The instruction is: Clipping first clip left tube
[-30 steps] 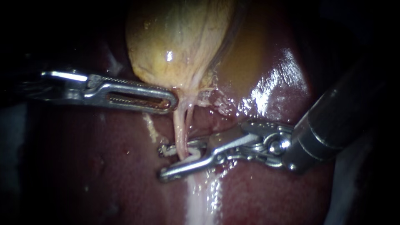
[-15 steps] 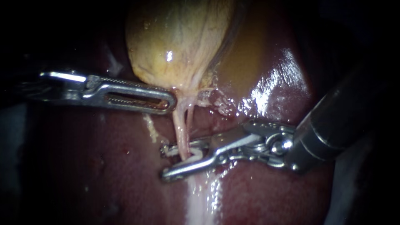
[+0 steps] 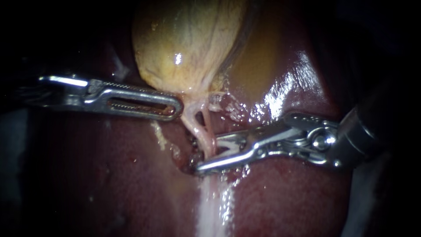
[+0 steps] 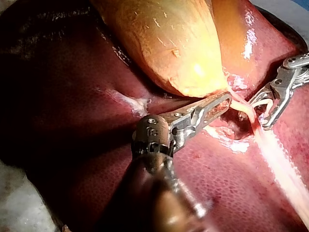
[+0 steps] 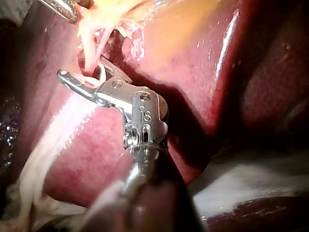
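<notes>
One view, the right wrist's, shows only the left tool's [image 5: 65,9] tip.

The endoscope sits close to the tissue, facing the gallbladder [image 3: 188,44] and liver [image 3: 285,197]. Each wrist camera peers forward along its own shaft, close behind the left instrument [image 4: 223,100] and the right instrument [image 5: 83,72]. All three share the tubes [image 3: 202,131] under the gallbladder.

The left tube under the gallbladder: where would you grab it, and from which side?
Probably mid-length: the left tube hangs taut below the gallbladder, seemingly clear of the liver. Come crosswise from the right, as the right instrument does, so its open jaws straddle the tube.
</notes>
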{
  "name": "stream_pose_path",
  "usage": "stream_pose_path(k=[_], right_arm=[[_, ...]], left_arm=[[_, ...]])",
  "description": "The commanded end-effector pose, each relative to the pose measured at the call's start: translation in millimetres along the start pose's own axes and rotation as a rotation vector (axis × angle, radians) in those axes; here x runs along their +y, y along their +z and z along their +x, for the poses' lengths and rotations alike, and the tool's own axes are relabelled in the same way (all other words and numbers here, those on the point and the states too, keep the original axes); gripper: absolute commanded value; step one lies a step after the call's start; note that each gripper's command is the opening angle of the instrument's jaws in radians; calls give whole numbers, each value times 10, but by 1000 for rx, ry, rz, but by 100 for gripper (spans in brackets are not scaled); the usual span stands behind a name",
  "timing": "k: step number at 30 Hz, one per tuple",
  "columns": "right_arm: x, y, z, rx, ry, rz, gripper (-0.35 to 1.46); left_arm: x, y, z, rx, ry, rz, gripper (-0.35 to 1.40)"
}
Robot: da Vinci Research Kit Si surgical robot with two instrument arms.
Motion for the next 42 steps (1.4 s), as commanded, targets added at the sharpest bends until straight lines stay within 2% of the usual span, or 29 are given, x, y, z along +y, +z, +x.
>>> stream_pose_path(k=[1, 12, 19, 23, 27, 32, 42], right_arm=[[0, -1, -1, 0, -7, -2, 45], [-2, -28, 7, -12, -40, -53, 46], [-14, -40, 23, -5, -61, -63, 46], [-21, -37, 29, -4, -68, -63, 46], [-22, -27, 34, -4, -72, -69, 46], [-20, -17, 34, -2, -79, -74, 47], [-21, -13, 34, 1, -79, -74, 48]], left_arm=[[0, 0, 0, 0, 0, 0, -35], [0, -2, -1, -1, 0, -1, -35], [-1, -3, -1, -1, 1, -1, -35], [-1, -3, -1, -1, 1, -1, -35], [-1, -4, -2, -2, 1, -2, -35], [-3, -9, -3, -3, 2, -4, -35], [-18, -19, -5, -5, 5, -5, -35]])
